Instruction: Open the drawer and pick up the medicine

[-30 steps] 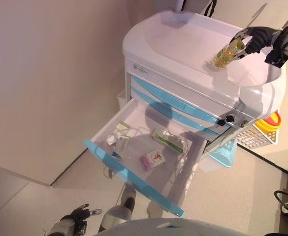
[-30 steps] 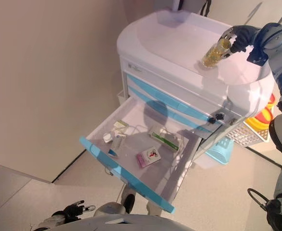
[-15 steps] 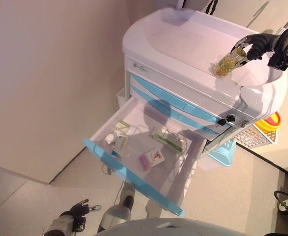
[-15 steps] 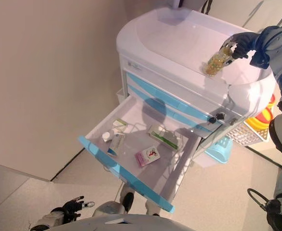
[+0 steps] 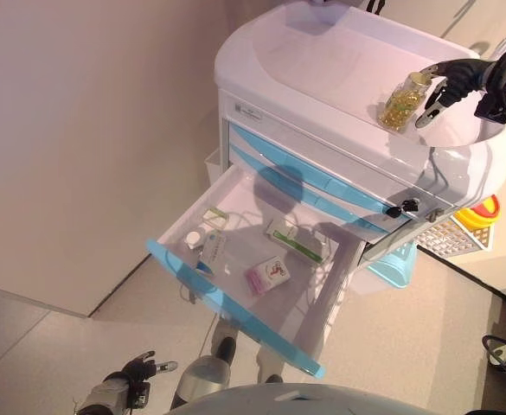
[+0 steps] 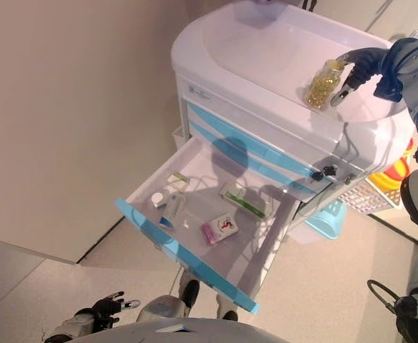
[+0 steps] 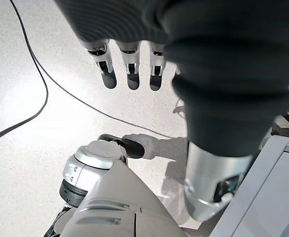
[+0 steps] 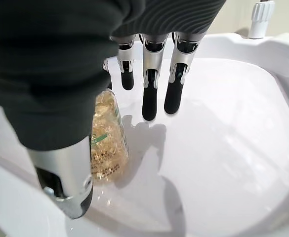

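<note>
A clear medicine bottle of yellow capsules [image 5: 401, 93] stands on the white cart top [image 5: 313, 60] near its right edge. My right hand [image 5: 450, 79] is just right of it, open, with fingers straight and off the bottle. In the right wrist view the bottle [image 8: 106, 143] stands beside the thumb, apart from the fingers [image 8: 149, 94]. The bottom drawer [image 5: 235, 304] with its blue front is pulled open. It holds a pink box [image 5: 267, 274], a long green and white box [image 5: 294, 242] and a small white bottle [image 5: 193, 239]. My left hand [image 5: 136, 373] hangs open low by the floor.
The cart's upper blue-trimmed drawers [image 5: 304, 186] are closed. A white wire basket with a yellow container [image 5: 476, 216] and a light blue basket [image 5: 397, 264] hang on the cart's right side. A beige wall [image 5: 88, 130] runs along the left.
My right hand has let go of the bottle: its fingers have opened and drawn slightly right. The bottle now stands alone on the cart top. The left hand has not moved.
</note>
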Robot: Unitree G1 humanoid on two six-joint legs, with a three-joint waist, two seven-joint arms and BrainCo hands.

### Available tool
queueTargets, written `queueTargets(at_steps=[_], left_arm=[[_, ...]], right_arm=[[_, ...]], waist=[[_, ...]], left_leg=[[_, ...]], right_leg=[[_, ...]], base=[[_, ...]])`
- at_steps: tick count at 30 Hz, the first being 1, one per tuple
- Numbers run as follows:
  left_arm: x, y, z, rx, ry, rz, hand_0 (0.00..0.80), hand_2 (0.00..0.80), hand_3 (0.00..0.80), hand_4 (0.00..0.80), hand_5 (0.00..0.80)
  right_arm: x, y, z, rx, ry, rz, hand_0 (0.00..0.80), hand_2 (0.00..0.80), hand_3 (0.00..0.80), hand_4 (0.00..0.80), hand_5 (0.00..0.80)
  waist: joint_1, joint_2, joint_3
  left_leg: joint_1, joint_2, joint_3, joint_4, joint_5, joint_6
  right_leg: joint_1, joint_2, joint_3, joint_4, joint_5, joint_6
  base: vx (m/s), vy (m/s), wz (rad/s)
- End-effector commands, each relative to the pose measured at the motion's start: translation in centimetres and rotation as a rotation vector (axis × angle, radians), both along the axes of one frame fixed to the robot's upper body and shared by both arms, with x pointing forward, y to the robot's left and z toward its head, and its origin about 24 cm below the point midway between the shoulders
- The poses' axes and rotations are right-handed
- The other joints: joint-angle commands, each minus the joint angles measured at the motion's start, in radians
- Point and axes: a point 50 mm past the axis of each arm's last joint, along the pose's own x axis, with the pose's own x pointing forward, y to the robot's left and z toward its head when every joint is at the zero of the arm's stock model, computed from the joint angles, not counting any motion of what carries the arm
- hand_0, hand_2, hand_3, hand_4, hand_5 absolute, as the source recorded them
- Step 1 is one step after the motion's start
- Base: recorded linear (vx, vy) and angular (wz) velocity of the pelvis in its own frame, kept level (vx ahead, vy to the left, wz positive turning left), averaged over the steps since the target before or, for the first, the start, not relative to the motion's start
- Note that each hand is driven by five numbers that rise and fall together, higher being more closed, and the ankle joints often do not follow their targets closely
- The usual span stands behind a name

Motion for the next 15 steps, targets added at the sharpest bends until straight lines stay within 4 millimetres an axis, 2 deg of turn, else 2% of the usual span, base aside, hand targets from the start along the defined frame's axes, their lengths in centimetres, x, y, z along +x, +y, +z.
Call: queueTargets(at_steps=[1, 5, 13, 15], left_arm=[[-0.3, 1.6, 0.6, 0.03, 0.013, -0.03, 0.0, 0.0, 0.0, 0.0, 0.0], [-0.4, 1.6, 0.6, 0.03, 0.019, -0.039, 0.0, 0.0, 0.0, 0.0, 0.0], [-0.9, 2.0, 0.6, 0.037, 0.035, -0.072, 0.0, 0.0, 0.0, 0.0, 0.0], [-1.1, 2.1, 0.6, 0.039, 0.037, -0.08, 0.0, 0.0, 0.0, 0.0, 0.0]], right_arm=[[-0.9, -0.4, 3.8, -0.033, -0.15, -0.013, 0.0, 0.0, 0.0, 0.0, 0.0], [-0.9, -0.2, 4.7, -0.015, -0.225, -0.001, 0.0, 0.0, 0.0, 0.0, 0.0], [-1.9, 0.9, 8.5, 0.115, -0.52, 0.053, 0.0, 0.0, 0.0, 0.0, 0.0], [-2.6, 1.0, 10.0, 0.131, -0.604, 0.064, 0.0, 0.0, 0.0, 0.0, 0.0]], waist=[[0.024, -0.02, -0.027], [0.023, -0.019, -0.029], [0.006, -0.02, -0.036], [-0.008, -0.02, -0.041]], left_leg=[[0.016, -0.008, 0.012, 0.002, -0.088, -0.017], [0.019, -0.009, 0.013, 0.003, -0.091, -0.017], [0.028, -0.002, 0.03, 0.003, -0.099, -0.018], [0.031, 0.0, 0.042, 0.003, -0.104, -0.018]], right_leg=[[-0.057, -0.067, 0.036, 0.112, 0.025, 0.07], [-0.055, -0.067, 0.037, 0.11, 0.026, 0.071], [-0.054, -0.063, 0.051, 0.105, 0.03, 0.075], [-0.057, -0.061, 0.063, 0.104, 0.032, 0.077]], base=[[0.004, 0.001, 0.04], [0.0, 0.0, 0.0], [-0.01, -0.016, -0.01], [-0.05, -0.047, -0.03]])
